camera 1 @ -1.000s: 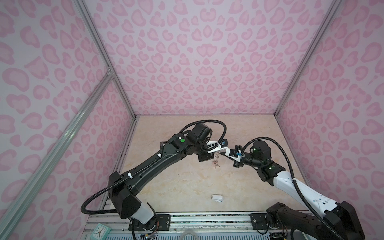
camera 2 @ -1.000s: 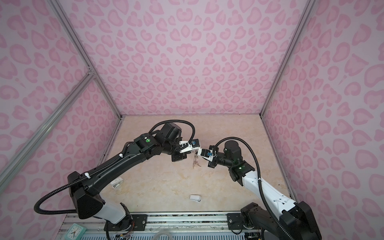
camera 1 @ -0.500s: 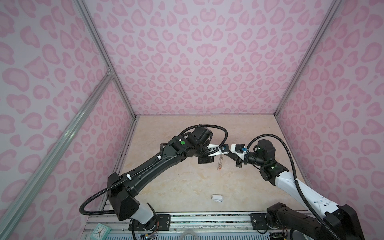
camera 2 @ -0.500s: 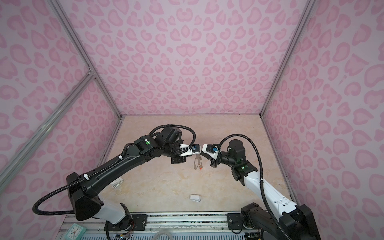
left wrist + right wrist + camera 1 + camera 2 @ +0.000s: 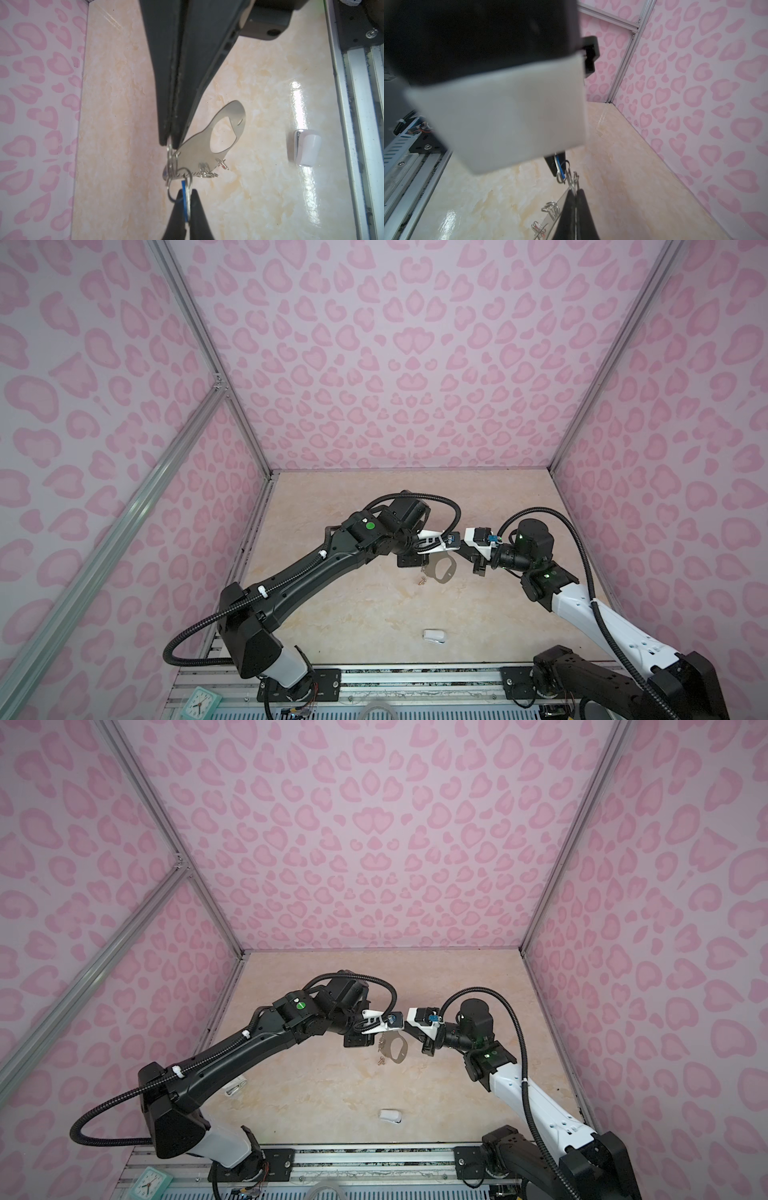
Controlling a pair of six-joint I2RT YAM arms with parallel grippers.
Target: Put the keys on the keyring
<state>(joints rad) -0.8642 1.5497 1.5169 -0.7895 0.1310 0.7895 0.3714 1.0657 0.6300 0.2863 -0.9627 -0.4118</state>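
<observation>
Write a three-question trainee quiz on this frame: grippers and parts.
1. True or false: the left gripper is open.
2. The right gripper is shut on: A) a screwdriver, B) the blue-tagged key, C) nothing.
3. What lies by itself on the table, clear of both grippers?

Key:
1. False. It is shut on a wire ring at the edge of the keyring.
2. B.
3. The small white object.
</observation>
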